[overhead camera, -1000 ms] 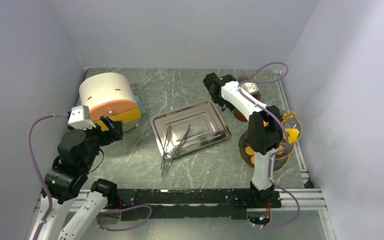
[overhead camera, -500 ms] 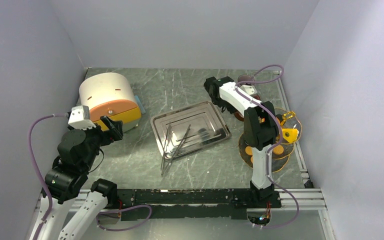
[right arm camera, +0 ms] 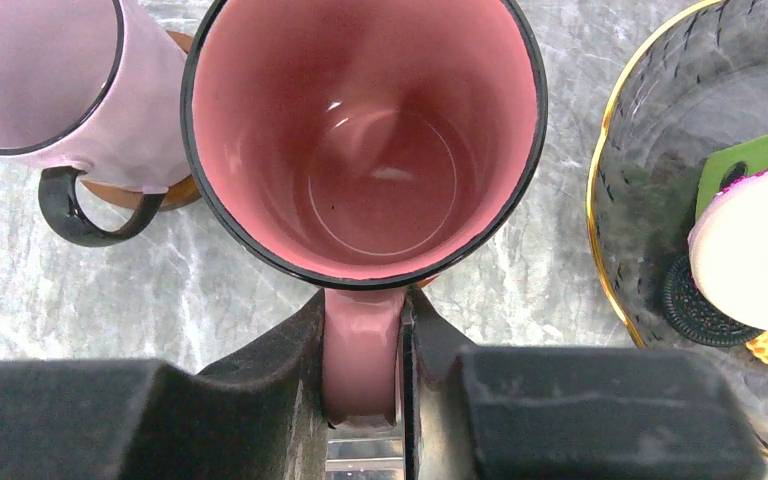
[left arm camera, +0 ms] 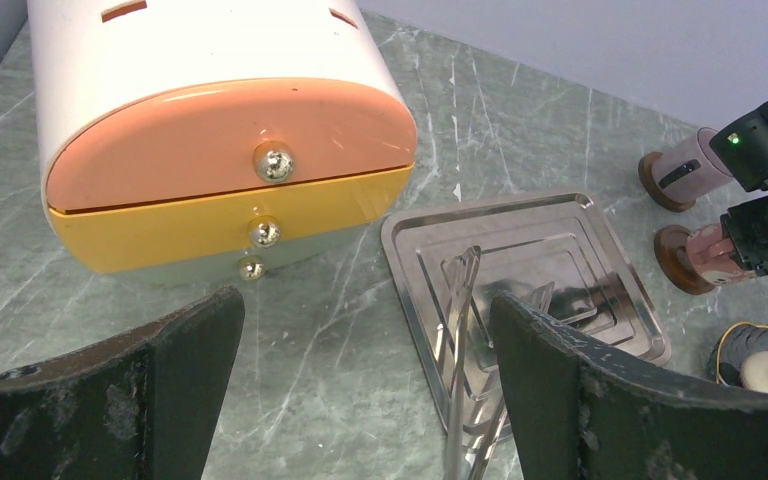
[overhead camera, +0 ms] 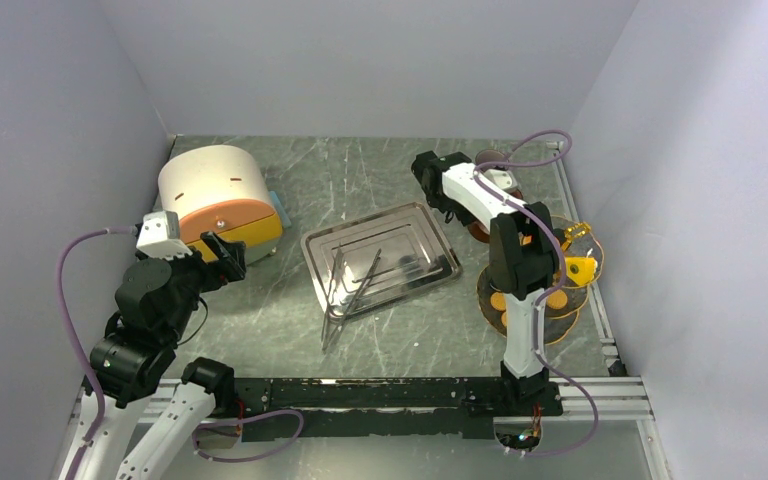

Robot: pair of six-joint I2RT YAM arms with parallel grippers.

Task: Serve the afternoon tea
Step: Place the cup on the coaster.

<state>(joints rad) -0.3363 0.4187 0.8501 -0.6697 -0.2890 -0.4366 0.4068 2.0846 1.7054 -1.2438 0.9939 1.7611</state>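
Observation:
My right gripper (right arm camera: 362, 335) is shut on the handle of a pink mug (right arm camera: 370, 150), which I look straight down into; it is empty. An edge of a brown coaster shows under it. In the left wrist view this mug (left arm camera: 712, 255) sits on that coaster at the far right. A second, lilac mug (right arm camera: 45, 80) with a black handle stands just left of it. To the right, a gold-rimmed glass plate (right arm camera: 650, 140) holds a cream ring (right arm camera: 745, 250), a black biscuit (right arm camera: 695, 300) and a green piece (right arm camera: 755, 150). My left gripper (left arm camera: 365, 330) hangs open over bare table.
A steel tray (overhead camera: 430, 235) lies mid-table with metal tongs (overhead camera: 350, 285) resting over its near edge. A white box with orange and yellow drawers (overhead camera: 215, 195) stands at the back left, just beyond my left gripper (overhead camera: 222, 255). Walls close in on three sides.
The right arm's elbow has swung slightly to the left with the grip on the mug handle kept. The left arm has not moved.

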